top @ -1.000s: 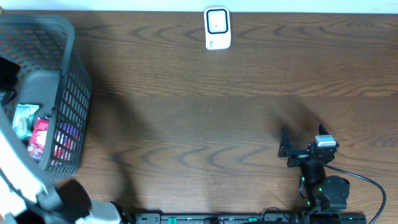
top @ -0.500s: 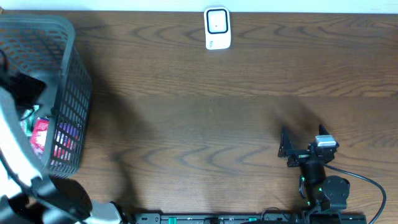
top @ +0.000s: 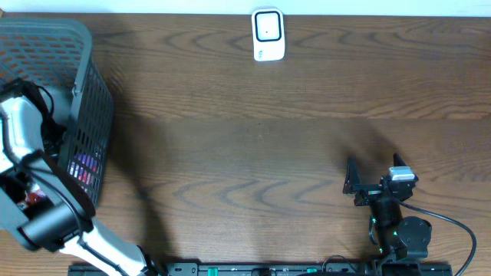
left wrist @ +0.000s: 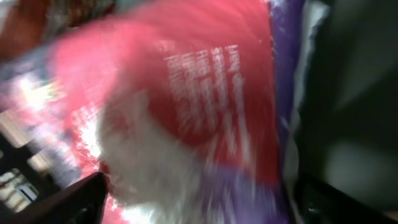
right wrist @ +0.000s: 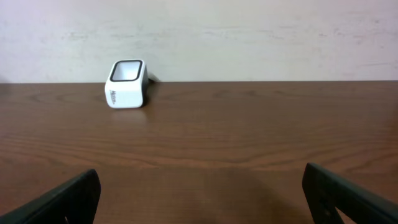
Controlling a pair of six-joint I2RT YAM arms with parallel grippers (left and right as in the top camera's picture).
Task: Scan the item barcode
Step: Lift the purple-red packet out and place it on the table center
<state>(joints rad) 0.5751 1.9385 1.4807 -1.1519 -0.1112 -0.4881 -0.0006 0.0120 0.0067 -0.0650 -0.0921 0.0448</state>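
In the left wrist view a red packet [left wrist: 205, 81] with white print fills the frame, blurred, and its purple edge runs down the right. My left gripper [left wrist: 199, 199] is open just above it, its dark fingers [left wrist: 74, 199] at the bottom corners, nothing held. From overhead, the left arm [top: 19, 130] reaches down into the grey basket [top: 84, 92]. The white barcode scanner [top: 268, 34] stands at the table's far edge. My right gripper [top: 353, 182] rests open near the front right, facing the scanner [right wrist: 127, 84].
More packets [top: 83, 167] show through the basket's mesh wall. Brown wooden table [top: 245, 138] lies between basket and right arm. A pale wall [right wrist: 249, 37] rises behind the scanner.
The left gripper has gone from shut to open, and the left arm has swung lower into the basket, toward its near side. The right arm has not moved.
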